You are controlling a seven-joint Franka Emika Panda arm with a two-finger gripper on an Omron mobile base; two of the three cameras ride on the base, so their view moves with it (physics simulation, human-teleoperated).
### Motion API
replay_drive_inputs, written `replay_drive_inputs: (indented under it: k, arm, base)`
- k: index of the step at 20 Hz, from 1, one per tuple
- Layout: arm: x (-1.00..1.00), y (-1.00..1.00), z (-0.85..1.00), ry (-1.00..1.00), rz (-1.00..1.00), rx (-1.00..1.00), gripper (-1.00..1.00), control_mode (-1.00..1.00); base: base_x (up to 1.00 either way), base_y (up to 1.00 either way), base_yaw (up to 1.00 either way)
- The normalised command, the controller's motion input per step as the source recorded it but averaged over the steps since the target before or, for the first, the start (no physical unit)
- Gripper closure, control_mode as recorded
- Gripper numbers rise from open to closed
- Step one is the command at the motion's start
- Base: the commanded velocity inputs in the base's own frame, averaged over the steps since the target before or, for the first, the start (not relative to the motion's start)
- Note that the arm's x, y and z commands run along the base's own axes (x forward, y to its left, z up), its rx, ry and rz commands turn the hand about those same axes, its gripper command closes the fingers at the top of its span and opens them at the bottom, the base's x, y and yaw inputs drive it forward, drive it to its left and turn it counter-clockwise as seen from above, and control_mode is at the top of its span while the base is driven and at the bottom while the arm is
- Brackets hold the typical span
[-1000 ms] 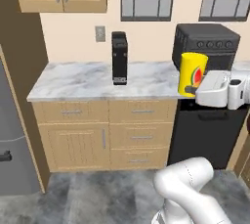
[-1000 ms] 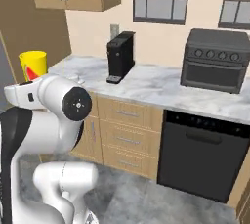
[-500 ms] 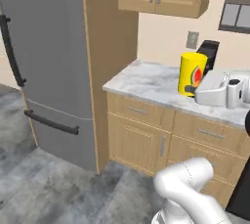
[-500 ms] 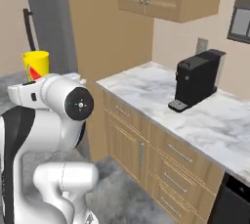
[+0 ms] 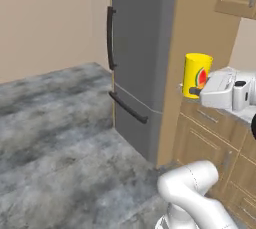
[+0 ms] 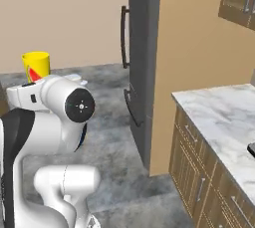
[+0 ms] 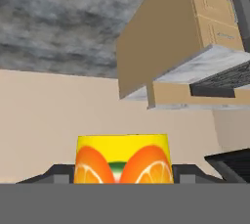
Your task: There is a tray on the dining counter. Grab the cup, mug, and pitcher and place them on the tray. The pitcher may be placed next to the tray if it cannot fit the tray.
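**Beside the fridge, a cup held up in the air**

In front of the tall grey fridge (image 5: 135, 58), the cup (image 5: 196, 75) hangs well above the floor (image 5: 55, 123), gripped by the claw (image 5: 196, 92) at the end of the white arm. From the left base view the yellow tumbler stands upright, its watermelon picture facing the camera, with a dark finger pressed against its lower side and the white hand just to the right of it. From the right base view the cup (image 6: 35, 66) peeks over the arm's big white wrist joint; just its rim and upper body show, and the arm hides the claw itself.

The hand view looks along the claw (image 7: 122, 171) and is rolled over, so the floor sits at the top and the cabinets (image 7: 166, 42) hang upside down. There the cup (image 7: 122, 159) sits squarely between the two dark fingers (image 7: 57, 173), which close on either side of it; its lower part is hidden behind the flat grey band across the bottom. The print on this side reads more like orange slices than watermelon.

The right base view also gives a stretch of marble surface (image 6: 224, 122) over wooden drawers (image 6: 191, 167), which the left view crops to a corner behind the hand. A dark shape at the right edge of that marble is too cropped to name.
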Motion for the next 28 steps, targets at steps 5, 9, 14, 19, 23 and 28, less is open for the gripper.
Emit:
replay_drive_inputs:
  k: [5,9,14,19,23,28]
  arm:
    - [0.00,0.00,0.00,0.00,0.00,0.00,1.00,1.00]
    - [0.00,0.00,0.00,0.00,0.00,0.00,1.00,1.00]
    - [0.00,0.00,0.00,0.00,0.00,0.00,1.00,1.00]
    - [0.00,0.00,0.00,0.00,0.00,0.00,1.00,1.00]
    - [0.00,0.00,0.00,0.00,0.00,0.00,1.00,1.00]
    - [0.00,0.00,0.00,0.00,0.00,0.00,1.00,1.00]
  base:
    - [0.46,0.07,0.74]
    - [0.42,0.07,0.70]
    - [0.79,0.17,0.59]
    - [0.98,-0.03,0.19]
    - [0.99,0.00,0.00]
    - [0.99,0.01,-0.02]
